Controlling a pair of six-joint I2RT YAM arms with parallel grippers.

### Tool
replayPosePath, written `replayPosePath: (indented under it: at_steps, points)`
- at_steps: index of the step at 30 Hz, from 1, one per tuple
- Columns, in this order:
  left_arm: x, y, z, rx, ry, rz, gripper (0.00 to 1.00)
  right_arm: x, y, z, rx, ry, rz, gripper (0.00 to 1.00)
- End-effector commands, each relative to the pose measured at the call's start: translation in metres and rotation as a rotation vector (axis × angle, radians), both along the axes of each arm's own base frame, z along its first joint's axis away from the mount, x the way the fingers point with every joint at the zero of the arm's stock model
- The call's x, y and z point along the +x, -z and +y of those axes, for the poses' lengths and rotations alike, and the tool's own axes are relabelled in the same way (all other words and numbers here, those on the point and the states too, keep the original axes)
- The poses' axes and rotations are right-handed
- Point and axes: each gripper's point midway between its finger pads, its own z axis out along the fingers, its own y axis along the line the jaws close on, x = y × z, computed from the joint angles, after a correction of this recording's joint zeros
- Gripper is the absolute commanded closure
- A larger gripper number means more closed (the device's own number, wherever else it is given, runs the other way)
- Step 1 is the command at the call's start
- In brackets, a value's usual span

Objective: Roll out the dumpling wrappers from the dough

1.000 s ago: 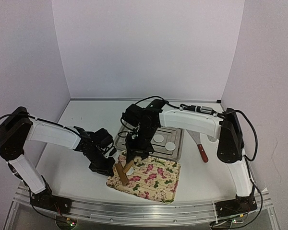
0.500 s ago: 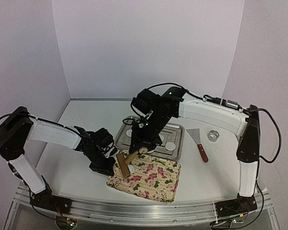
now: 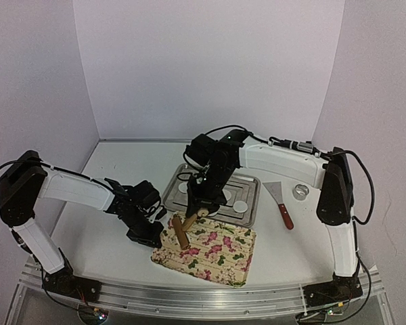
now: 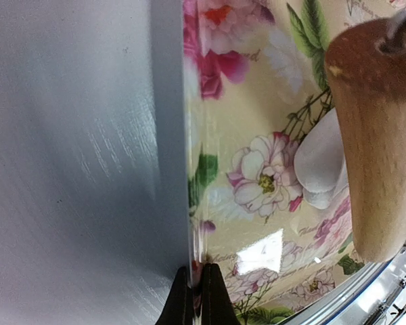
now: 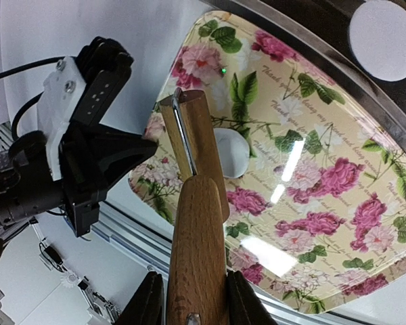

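Observation:
My right gripper (image 3: 197, 207) is shut on the handle of a wooden rolling pin (image 3: 181, 231). The roller rests tilted on the left part of the floral mat (image 3: 213, 254). In the right wrist view the gripper (image 5: 193, 298) grips the handle and the roller (image 5: 197, 152) lies beside a small white dough lump (image 5: 231, 152). My left gripper (image 3: 149, 233) is shut on the mat's left edge (image 4: 196, 298); the dough lump (image 4: 321, 169) and the pin (image 4: 375, 135) show there. Round white dumpling wrappers (image 3: 240, 206) lie in the metal tray (image 3: 247, 218); one shows in the right wrist view (image 5: 386, 30).
A red-handled scraper (image 3: 282, 206) and a metal ring cutter (image 3: 301, 191) lie right of the tray. The aluminium rail (image 3: 203, 305) runs along the near table edge, close to the mat. Walls enclose the back and both sides.
My right arm has swung its elbow out and back, and the rolling pin has shifted a little right and farther across the mat. The left gripper has stayed on the mat edge.

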Motion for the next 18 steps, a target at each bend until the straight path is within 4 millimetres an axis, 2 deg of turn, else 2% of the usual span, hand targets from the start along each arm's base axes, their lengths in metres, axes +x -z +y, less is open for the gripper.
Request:
replayPosePath:
  at_steps: [1, 10, 18]
  points:
    - [0.008, 0.012, 0.007, 0.053, 0.009, -0.042, 1.00, 0.009, -0.002, 0.002, 0.022, -0.008, -0.003, 1.00]
    - [0.012, 0.009, 0.001, 0.045, 0.015, -0.044, 1.00, 0.005, 0.026, -0.004, -0.063, -0.009, 0.076, 1.00]
    - [0.013, 0.009, -0.001, 0.042, 0.020, -0.039, 1.00, 0.000, 0.060, -0.028, -0.236, -0.022, 0.125, 1.00]
